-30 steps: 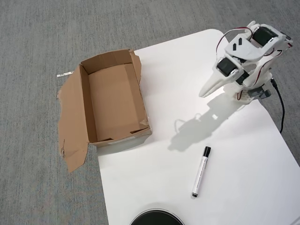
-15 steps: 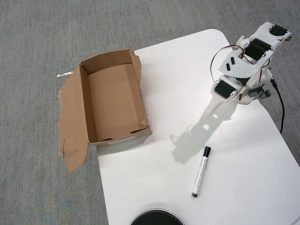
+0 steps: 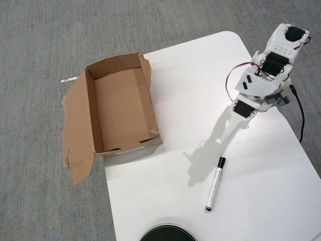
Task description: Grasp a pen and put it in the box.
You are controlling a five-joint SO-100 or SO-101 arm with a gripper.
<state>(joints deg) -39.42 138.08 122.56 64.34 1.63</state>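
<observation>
Grey carpet (image 3: 45, 35) fills the room's floor, and a white table (image 3: 185, 75) sits on the right side of the picture. From above, the gripper (image 3: 224, 139) at the right middle points down at the table, with its fingers looking pressed together and nothing in them. The pen (image 3: 214, 184) lies just below it, lower right, black cap toward the gripper. The box (image 3: 123, 105) sits open at the left middle, well apart from the pen. A black round thing (image 3: 166, 233) peeks in at the bottom edge.
</observation>
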